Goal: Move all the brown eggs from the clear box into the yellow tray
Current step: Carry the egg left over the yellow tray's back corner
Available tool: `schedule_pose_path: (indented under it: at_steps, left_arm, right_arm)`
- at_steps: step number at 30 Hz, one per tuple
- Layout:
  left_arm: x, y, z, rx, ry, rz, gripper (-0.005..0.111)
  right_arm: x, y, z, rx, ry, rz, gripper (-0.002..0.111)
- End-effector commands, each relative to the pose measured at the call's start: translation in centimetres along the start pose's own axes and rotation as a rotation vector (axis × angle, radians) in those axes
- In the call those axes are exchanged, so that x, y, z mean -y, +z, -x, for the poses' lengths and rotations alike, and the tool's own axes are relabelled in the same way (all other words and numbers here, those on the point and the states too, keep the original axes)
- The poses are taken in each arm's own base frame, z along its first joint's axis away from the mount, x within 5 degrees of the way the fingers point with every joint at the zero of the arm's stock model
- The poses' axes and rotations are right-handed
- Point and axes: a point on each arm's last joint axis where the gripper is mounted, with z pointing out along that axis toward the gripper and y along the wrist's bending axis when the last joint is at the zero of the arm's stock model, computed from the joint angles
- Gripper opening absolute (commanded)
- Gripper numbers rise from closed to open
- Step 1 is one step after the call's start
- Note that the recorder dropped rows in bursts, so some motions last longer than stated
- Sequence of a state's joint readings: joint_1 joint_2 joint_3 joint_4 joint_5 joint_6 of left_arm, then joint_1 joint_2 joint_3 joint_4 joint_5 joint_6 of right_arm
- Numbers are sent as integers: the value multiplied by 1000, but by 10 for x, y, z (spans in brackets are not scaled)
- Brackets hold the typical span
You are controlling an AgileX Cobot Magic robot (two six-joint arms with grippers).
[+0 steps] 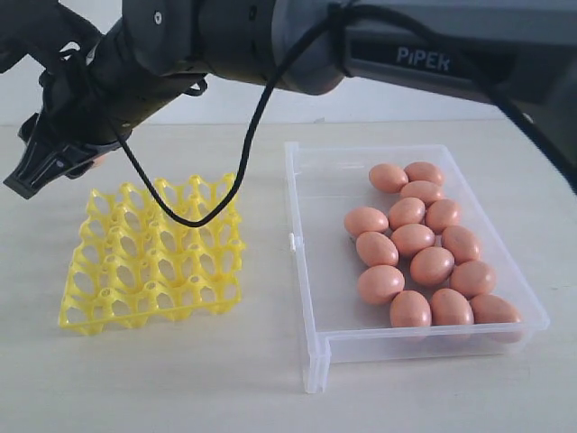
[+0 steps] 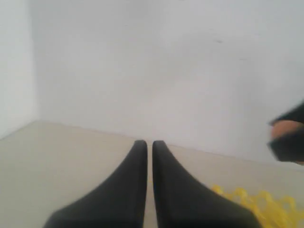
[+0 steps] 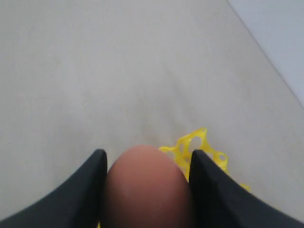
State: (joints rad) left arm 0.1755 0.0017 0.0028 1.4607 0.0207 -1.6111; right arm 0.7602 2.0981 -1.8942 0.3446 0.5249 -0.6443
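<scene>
In the right wrist view my right gripper [image 3: 148,153] is shut on one brown egg [image 3: 145,190], above a corner of the yellow tray [image 3: 197,140]. The exterior view shows this gripper [image 1: 68,162] reaching across to the far left, above the tray's [image 1: 153,262] back left corner, with a bit of the held egg [image 1: 97,161] showing. Several brown eggs [image 1: 413,239] lie in the right half of the clear box [image 1: 302,271]. My left gripper [image 2: 146,142] is shut on nothing, above the table near the tray [image 2: 266,204].
The right arm [image 1: 297,41] and its hanging black cable [image 1: 243,171] span the scene above the tray and the box's left end. A white wall stands behind the beige table [image 1: 180,379].
</scene>
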Motion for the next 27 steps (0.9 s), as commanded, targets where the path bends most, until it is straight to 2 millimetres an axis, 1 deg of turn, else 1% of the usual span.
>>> schedule_pose_path:
  at_steps: [1, 4, 7, 10, 12, 13, 15, 16, 18, 21, 25, 27]
  left_arm:
    - [-26, -4, -1, 2, -126, 293, 4]
    - [-27, -4, -1, 0, -135, 303, 4]
    - [-24, -4, -1, 2, -122, 271, 4]
    - [-22, -3, -1, 1, -116, 249, 4]
    - [-21, -3, 0, 3, -100, 231, 4]
    - [-20, -3, 0, 4, -96, 225, 4]
    - [-19, -2, 0, 4, -96, 207, 4]
    - [-19, -2, 0, 4, -96, 207, 4]
    - [-18, -2, 0, 4, -96, 199, 4]
    - [-17, -2, 0, 4, -93, 187, 4]
    - [-16, -2, 0, 5, -87, 177, 4]
    - [-16, -2, 0, 5, -87, 177, 4]
  right_arm:
    - [7, 3, 4, 68, -44, -55, 0]
    - [9, 17, -6, 100, -77, -107, 0]
    - [13, 35, -28, 176, -78, -231, 0]
    - [18, 47, -57, 322, -17, -415, 0]
    - [19, 46, -70, 486, 67, -506, 0]
    - [18, 46, -77, 558, 117, -512, 0]
    - [19, 41, -83, 763, 238, -453, 0]
    - [20, 39, -84, 841, 268, -415, 0]
    - [25, 41, -90, 920, 305, -334, 0]
    - [31, 51, -102, 897, 274, -214, 0]
    - [36, 67, -119, 827, 103, -100, 0]
    - [37, 76, -124, 815, 48, -71, 0]
